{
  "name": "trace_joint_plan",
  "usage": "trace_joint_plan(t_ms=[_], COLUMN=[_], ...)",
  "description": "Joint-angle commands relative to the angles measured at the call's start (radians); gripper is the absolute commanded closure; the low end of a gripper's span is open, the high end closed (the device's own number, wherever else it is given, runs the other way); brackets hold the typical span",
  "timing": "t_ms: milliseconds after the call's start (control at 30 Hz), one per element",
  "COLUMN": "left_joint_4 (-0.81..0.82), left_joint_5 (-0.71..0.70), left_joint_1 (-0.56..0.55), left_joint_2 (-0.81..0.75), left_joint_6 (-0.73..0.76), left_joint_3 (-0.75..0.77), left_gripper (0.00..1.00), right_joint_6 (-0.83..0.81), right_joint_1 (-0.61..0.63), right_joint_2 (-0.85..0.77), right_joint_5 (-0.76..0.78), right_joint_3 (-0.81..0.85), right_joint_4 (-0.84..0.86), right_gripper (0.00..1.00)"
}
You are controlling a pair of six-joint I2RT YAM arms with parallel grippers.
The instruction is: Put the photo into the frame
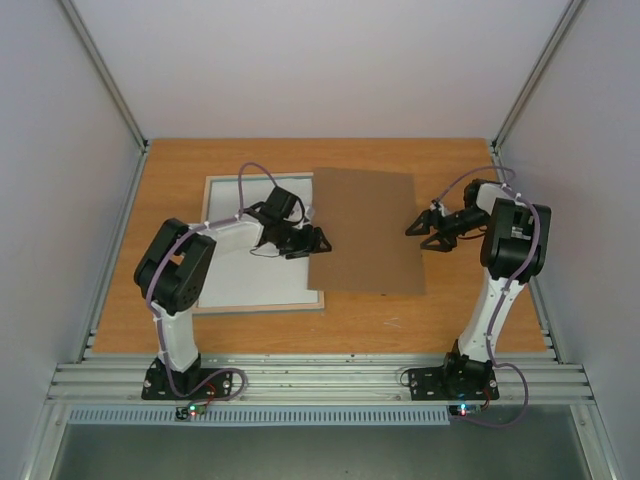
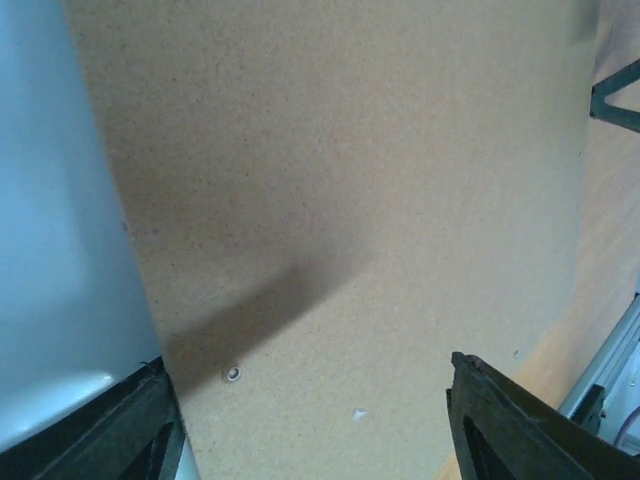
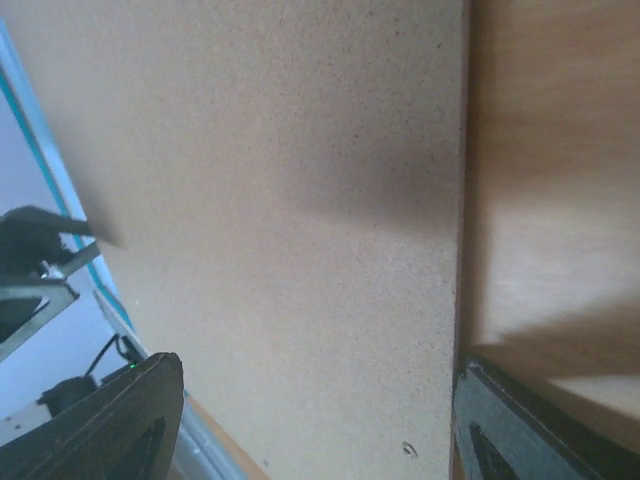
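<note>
Flat on the left half of the table [image 1: 400, 320], the frame [image 1: 245, 280], right edge overlapped by a brown backing board [image 1: 367, 230]. Left arm folded at the elbow and reaching rightward, left gripper [image 1: 312, 242] low over the board's left edge, jaws spread wide, nothing held. Right arm upright, bent leftward, right gripper [image 1: 420, 235] at the board's right edge, equally wide, empty.

Flat brown backing board [image 1: 365, 235] lies at centre of wooden worktop [image 1: 450, 315], long sides running near to far. Ribbed aluminium rail [image 1: 320, 378] spans the near edge. White walls [image 1: 320, 60] enclose left, right and far sides.
</note>
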Motion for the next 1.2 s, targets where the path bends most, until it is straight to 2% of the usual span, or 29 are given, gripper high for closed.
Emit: trace_joint_plan(t_ms=[0,167,300,367,433,600,867,1033,1100,1167], left_joint_4=[0.017,-0.007,0.002,0.031,0.078,0.210,0.253,0.250,0.199,0.077], left_joint_5=[0.034,-0.012,0.022,0.062,0.109,0.173,0.234,0.243,0.218,0.160], left_joint_1=[0.020,0.032,0.049,0.050,0.048,0.048,0.036,0.035,0.036,0.037], left_joint_2=[-0.060,-0.059,-0.035,-0.038,-0.054,-0.128,-0.160,-0.153,-0.153,-0.150], left_joint_6=[0.077,0.081,0.054,0.044,0.019,-0.042,-0.133,-0.179,-0.167,-0.122], left_joint_3=[0.000,-0.005,0.010,0.015,0.019,0.023,0.119,0.178,0.203,0.243], left_gripper=[0.28,0.27,0.34,0.42,0.56,0.74,0.74,0.78,0.88,0.99], right_joint_6=[0.029,0.031,0.030,0.030,0.029,0.025,0.031,0.049,0.052,0.052], right_joint_1=[0.041,0.041,0.041,0.041,0.041,0.041,0.041,0.041,0.041,0.041], right_joint_2=[0.009,0.002,-0.001,0.001,0.001,-0.006,-0.044,-0.068,-0.075,-0.086], right_joint_5=[-0.038,-0.019,-0.014,-0.014,-0.016,-0.022,-0.074,-0.097,-0.101,-0.106], right_joint_3=[-0.059,-0.076,-0.079,-0.081,-0.083,-0.096,-0.105,-0.096,-0.090,-0.086], right_joint_4=[0.013,0.023,0.027,0.027,0.030,0.036,0.045,0.058,0.056,0.051], right_gripper=[0.26,0.26,0.26,0.26,0.26,0.27,0.28,0.28,0.28,0.28])
